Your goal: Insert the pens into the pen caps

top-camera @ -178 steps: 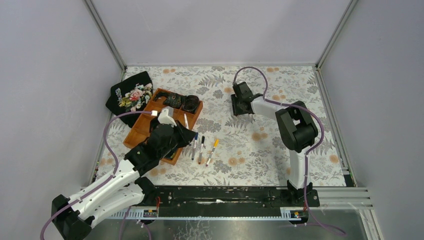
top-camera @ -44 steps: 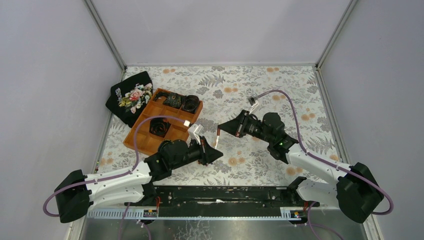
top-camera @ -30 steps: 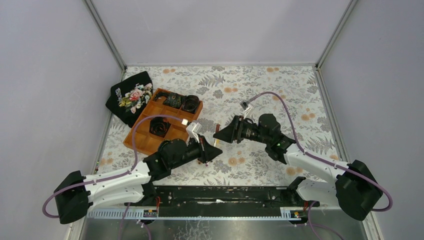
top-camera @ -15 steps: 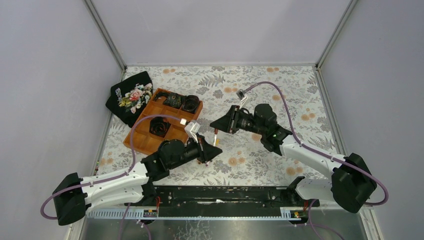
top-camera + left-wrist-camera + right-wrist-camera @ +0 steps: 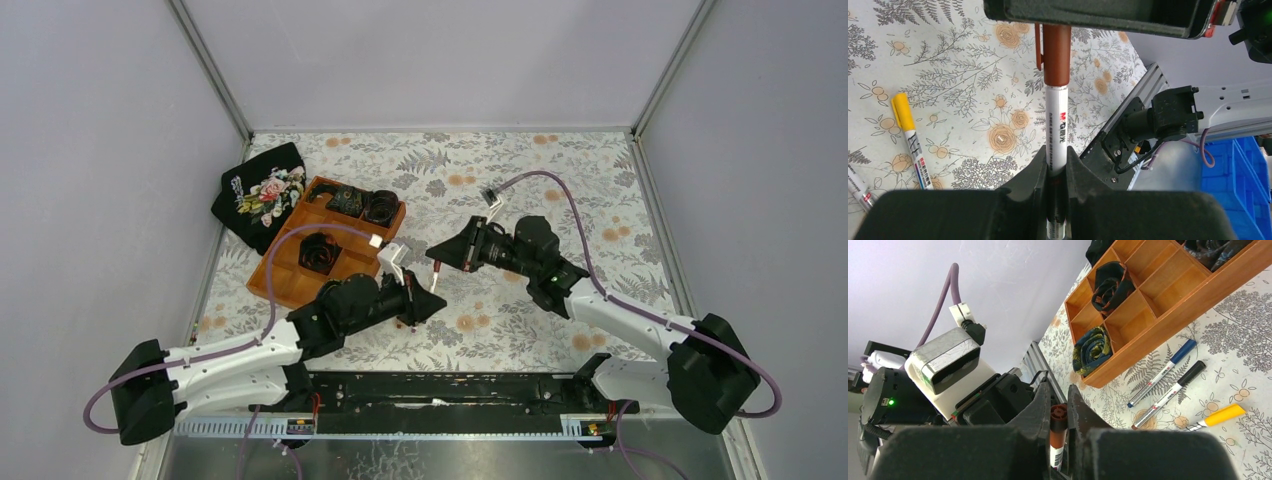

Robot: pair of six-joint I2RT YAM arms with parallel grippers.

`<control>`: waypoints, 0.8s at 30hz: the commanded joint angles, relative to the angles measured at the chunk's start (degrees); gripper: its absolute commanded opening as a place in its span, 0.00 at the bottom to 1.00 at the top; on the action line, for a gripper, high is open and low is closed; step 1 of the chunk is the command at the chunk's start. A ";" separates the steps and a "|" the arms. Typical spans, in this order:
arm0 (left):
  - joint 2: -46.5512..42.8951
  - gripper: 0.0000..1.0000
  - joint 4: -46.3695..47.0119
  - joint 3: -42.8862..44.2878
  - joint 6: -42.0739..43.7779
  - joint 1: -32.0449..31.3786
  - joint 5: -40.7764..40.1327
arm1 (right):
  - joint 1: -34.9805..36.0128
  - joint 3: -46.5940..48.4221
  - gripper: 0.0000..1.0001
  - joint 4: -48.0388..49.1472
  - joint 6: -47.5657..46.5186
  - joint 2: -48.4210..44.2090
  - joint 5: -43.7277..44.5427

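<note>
My left gripper [image 5: 424, 306] is shut on the white barrel of a pen [image 5: 1057, 125] and holds it above the table. It shows in its own view [image 5: 1056, 161]. The pen's far end sits inside a red-brown cap [image 5: 1056, 55]. My right gripper [image 5: 436, 256] is shut on that cap [image 5: 1058, 414], as its own view [image 5: 1058, 393] shows. The two grippers face each other tip to tip with the pen [image 5: 436, 279] between them. Three other pens lie on the table with their caps on: blue [image 5: 1164, 372], black [image 5: 1171, 387] and yellow [image 5: 1217, 417].
A wooden compartment tray [image 5: 291, 268] with rolled dark cloths stands left of the grippers. A black embroidered pouch [image 5: 258, 193] lies behind it. The yellow-capped pen [image 5: 908, 131] lies on the floral tablecloth [image 5: 560, 170] below the grippers.
The left arm lifted the red pen from the row, and the right arm swung in from the back. Over the last second the joined grippers only shifted slightly.
</note>
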 commanded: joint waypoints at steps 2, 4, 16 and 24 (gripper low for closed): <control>0.51 0.00 7.55 7.16 3.53 2.84 -3.49 | 3.28 -4.38 0.00 -3.62 1.41 -1.61 -6.23; 0.66 0.00 9.07 7.79 3.13 4.55 -1.03 | 4.08 -5.27 0.00 -3.50 1.76 -1.62 -6.72; 0.34 0.00 12.05 10.16 2.41 12.10 8.57 | 9.36 -8.41 0.00 -2.56 2.62 0.77 -9.88; 1.92 0.00 0.14 8.33 5.05 12.56 6.82 | 10.02 -4.57 0.16 -16.52 -2.84 -5.31 5.89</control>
